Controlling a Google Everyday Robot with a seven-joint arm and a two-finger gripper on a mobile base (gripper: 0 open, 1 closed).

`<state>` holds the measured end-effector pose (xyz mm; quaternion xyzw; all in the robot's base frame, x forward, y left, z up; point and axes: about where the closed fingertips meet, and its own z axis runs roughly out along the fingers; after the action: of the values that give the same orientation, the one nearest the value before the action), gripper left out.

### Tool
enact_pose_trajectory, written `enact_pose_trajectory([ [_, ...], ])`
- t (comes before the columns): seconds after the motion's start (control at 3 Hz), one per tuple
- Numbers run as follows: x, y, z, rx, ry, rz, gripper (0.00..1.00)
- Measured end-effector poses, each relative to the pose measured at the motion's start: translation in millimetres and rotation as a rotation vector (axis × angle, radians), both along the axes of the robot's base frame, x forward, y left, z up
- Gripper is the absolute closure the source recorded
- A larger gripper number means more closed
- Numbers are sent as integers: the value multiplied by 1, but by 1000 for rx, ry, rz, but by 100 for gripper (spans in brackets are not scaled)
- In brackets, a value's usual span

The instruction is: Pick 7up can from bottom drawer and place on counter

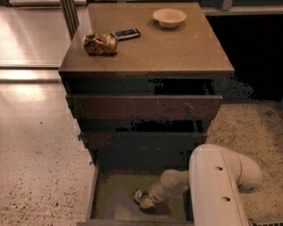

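Observation:
The bottom drawer is pulled open at the foot of the cabinet, showing its greenish-grey floor. The 7up can, small and silvery, lies in the middle of that floor. My gripper is down inside the drawer right at the can, reaching in from the right on my white arm. The arm hides the drawer's right part. The counter is the tan-brown top of the cabinet, above.
On the counter lie an orange-brown foil snack bag, a flat black handset and a pale bowl. Two upper drawers show reddish-brown fronts. Speckled floor lies to the left and right; a dark metal post stands behind left.

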<state>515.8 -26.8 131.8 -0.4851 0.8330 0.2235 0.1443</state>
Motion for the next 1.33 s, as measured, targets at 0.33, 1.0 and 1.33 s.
enact_pose_trajectory([
  [0.33, 0, 0, 0, 0, 0, 0, 100],
  [1.0, 1, 2, 77, -1, -167, 24, 100],
  [1.33, 12, 11, 150, -11, -300, 36, 100],
])
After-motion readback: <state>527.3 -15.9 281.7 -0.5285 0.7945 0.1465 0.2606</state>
